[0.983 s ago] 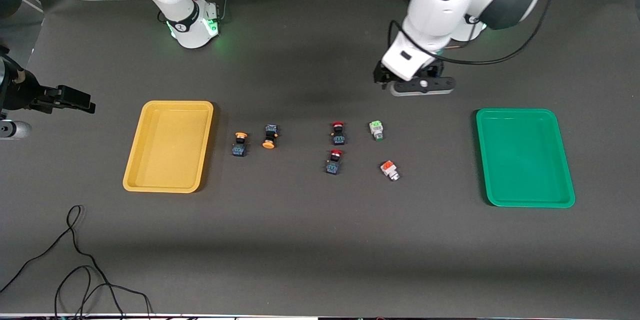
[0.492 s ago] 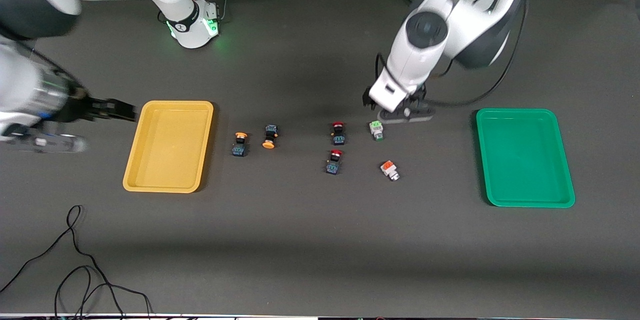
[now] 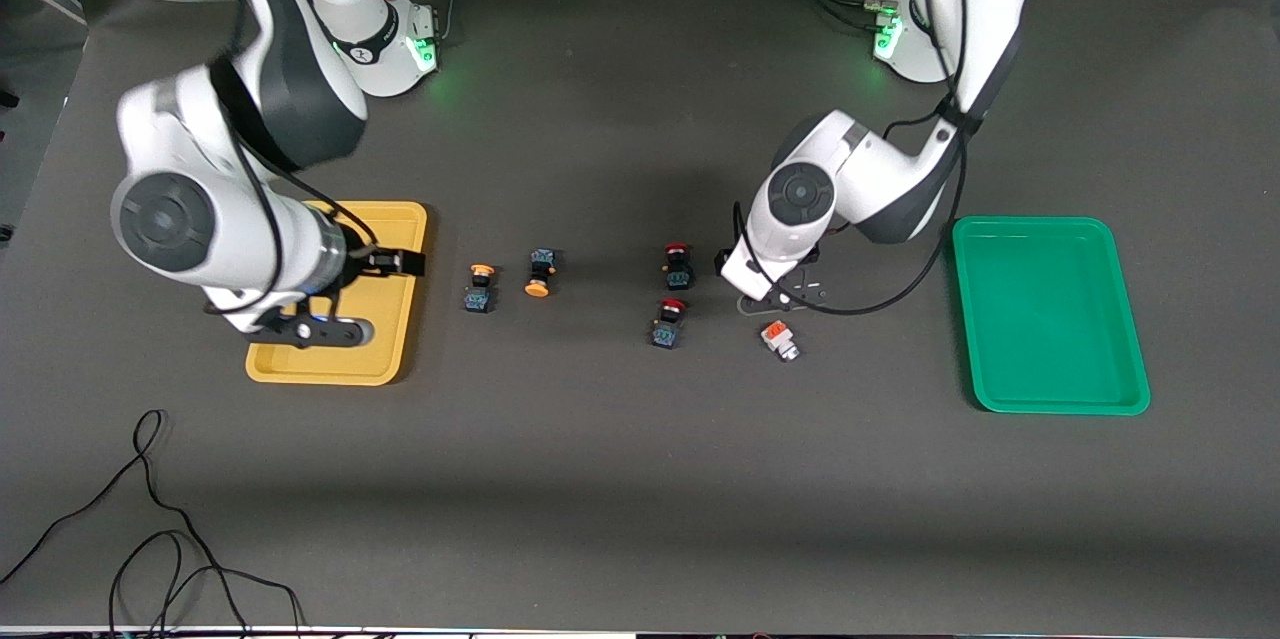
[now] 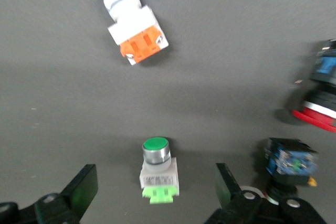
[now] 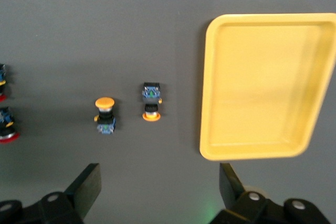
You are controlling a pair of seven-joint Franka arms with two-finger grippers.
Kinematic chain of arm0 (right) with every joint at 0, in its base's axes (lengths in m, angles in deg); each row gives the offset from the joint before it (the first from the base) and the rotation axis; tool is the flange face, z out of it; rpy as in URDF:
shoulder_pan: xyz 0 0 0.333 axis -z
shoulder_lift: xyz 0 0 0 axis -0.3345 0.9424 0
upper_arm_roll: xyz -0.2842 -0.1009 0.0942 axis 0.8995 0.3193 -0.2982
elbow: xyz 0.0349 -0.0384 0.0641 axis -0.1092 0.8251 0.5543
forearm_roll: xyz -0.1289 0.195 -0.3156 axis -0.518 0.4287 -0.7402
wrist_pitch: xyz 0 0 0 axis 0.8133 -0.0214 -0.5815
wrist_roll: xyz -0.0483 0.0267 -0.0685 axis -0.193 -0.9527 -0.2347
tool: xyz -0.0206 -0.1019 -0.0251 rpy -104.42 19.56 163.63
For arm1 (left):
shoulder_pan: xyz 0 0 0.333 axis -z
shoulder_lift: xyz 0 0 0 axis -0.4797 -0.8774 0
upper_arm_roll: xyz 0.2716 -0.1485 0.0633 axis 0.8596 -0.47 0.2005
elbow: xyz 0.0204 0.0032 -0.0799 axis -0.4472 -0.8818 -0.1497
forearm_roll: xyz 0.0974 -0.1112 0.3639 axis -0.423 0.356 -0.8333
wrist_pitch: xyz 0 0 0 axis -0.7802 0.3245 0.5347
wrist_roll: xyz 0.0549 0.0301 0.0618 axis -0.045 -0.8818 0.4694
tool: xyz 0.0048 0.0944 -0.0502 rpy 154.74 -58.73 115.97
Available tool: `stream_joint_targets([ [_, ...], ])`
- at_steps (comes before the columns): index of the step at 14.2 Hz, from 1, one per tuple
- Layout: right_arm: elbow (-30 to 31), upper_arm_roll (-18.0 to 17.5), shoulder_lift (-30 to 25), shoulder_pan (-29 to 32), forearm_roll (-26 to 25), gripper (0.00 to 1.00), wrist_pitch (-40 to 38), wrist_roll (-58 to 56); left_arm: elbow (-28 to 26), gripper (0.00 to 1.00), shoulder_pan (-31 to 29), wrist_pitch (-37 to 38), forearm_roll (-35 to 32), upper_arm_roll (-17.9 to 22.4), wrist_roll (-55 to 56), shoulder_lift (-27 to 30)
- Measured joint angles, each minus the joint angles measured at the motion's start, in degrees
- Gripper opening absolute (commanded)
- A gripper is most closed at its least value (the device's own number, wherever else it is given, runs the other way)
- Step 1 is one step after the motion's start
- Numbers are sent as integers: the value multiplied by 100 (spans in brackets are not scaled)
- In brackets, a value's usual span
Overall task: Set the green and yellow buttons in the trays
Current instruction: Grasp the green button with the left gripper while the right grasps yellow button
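Green-capped button (image 4: 156, 171) lying on desk (image 3: 620, 479) between wide-spread left gripper (image 4: 157, 195) fingers; right gripper (image 5: 160, 195), also wide, over yellow tray (image 3: 300, 364).

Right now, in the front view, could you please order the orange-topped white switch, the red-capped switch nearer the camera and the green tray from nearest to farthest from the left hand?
From the left hand:
1. Orange-topped white switch, just nearer the camera.
2. Red-capped switch, toward the right arm's end.
3. Green tray, at the left arm's end.
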Motion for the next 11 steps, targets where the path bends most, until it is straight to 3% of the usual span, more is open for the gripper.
stream_joint_targets([
  [4,1348,-1,-117,-237,79,100,1485,396,-68,96,56,-153,-16,-3,156,-323],
  [5,1691,-3,-129,-361,81,100,1909,481,-128,87,99,-155,-18,-7,188,-323],
  [7,2349,-1,-132,-544,80,100,2661,571,-198,52,176,-158,-19,-13,233,-322],
  [10,3185,1,-129,-659,62,100,3707,571,-223,16,194,-159,-24,-11,255,-321],
  [11,3385,3,-125,-663,58,100,3963,570,-223,9,193,-159,-26,-7,257,-320],
])
